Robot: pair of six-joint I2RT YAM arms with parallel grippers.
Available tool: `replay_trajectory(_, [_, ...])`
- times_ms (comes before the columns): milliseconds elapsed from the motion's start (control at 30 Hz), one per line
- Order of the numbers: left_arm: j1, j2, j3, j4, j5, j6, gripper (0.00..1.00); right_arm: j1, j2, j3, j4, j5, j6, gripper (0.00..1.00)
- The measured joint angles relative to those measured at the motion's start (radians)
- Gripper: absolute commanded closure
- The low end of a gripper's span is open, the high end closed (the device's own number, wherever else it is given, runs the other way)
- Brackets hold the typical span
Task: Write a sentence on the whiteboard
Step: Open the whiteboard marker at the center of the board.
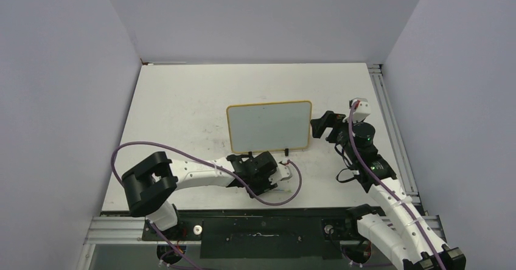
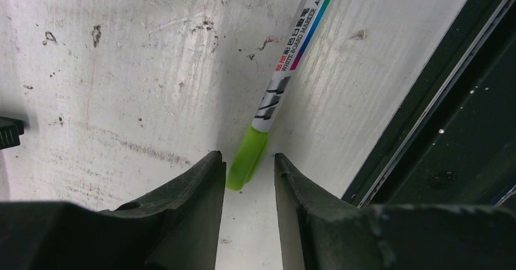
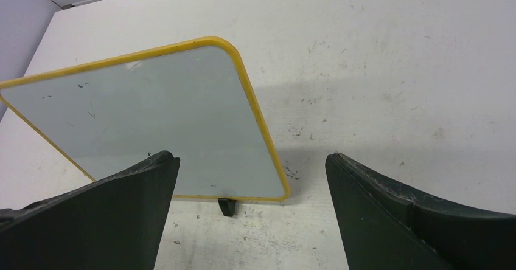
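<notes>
The whiteboard (image 1: 268,127) stands on its small black feet at mid-table; its frame looks yellow. It also shows in the right wrist view (image 3: 152,118). Its face is blank apart from tiny specks, and no green sentence shows on it. A whiteboard marker (image 2: 292,57) with a green cap (image 2: 243,160) lies on the tabletop near the front edge. My left gripper (image 2: 246,160) is closing, its fingertips on either side of the cap's end, not touching it. It also shows in the top view (image 1: 277,176). My right gripper (image 1: 316,126) is open and empty beside the board's right edge, and also shows in the right wrist view (image 3: 249,155).
A black rail (image 2: 426,130) runs along the table's front edge, close to the marker. A metal rail (image 1: 389,118) lines the table's right side. A purple cable (image 1: 182,154) loops over the left arm. Grey walls close in three sides.
</notes>
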Motion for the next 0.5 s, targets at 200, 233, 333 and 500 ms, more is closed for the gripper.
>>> replay_trajectory(200, [-0.012,0.010,0.001,-0.021,-0.035,-0.017,0.70,-0.005,-0.002,0.000,-0.003,0.001,0.000,0.05])
replay_trajectory(233, [-0.015,0.010,0.002,-0.023,-0.042,-0.019,0.71,-0.006,-0.005,0.000,-0.006,0.003,0.000,0.05])
replay_trajectory(333, [-0.025,0.012,0.004,-0.024,-0.062,-0.022,0.73,-0.006,-0.018,0.000,-0.019,0.004,0.000,0.05])
replay_trajectory(500, [-0.031,0.027,0.021,-0.031,-0.077,-0.024,0.76,-0.006,-0.035,0.000,-0.023,0.008,0.001,0.05])
